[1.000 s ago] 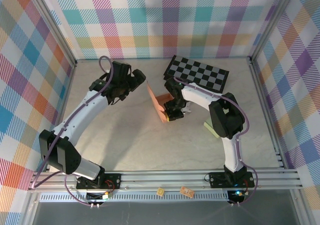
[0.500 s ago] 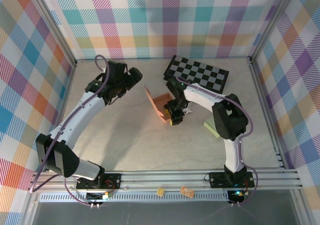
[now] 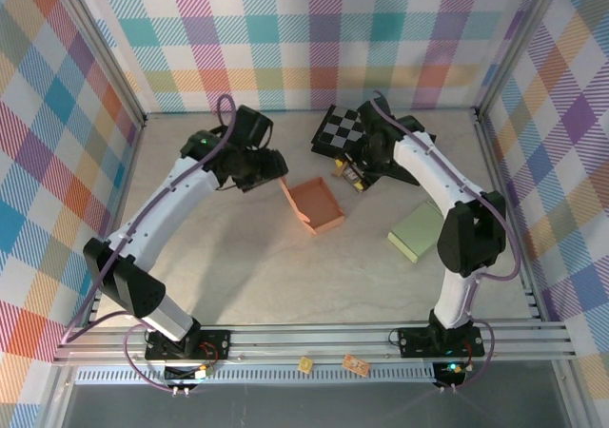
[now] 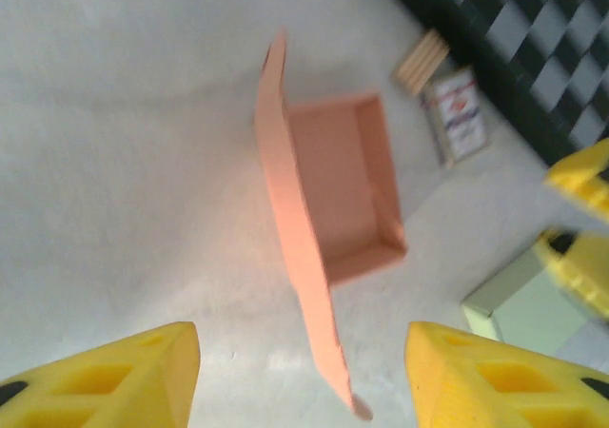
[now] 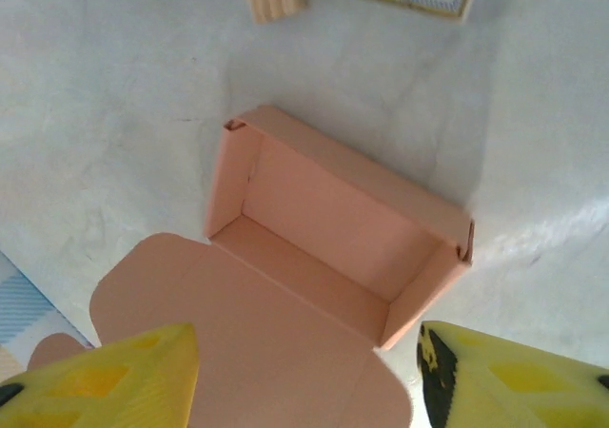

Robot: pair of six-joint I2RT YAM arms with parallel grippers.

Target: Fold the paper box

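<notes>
Yellow fingers [image 4: 105, 376] of the left end effector [image 4: 303, 376] are standing wide apart, holding nothing, just by the raised lid [image 4: 295, 247] of the orange paper box [image 3: 319, 206]. The right end effector [image 5: 309, 376] is gaping too, empty, hanging near the box, which is sitting open on the counter [image 3: 228, 257].

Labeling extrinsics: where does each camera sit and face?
Top external: above and behind the bases, looking down at the table; left arm, right arm show.
Left wrist: on left arm, facing the paper box, lid edge-on; own fingers show.
Right wrist: on right arm, looking into the open paper box; own fingers show.
Shared: all three see the paper box.
</notes>
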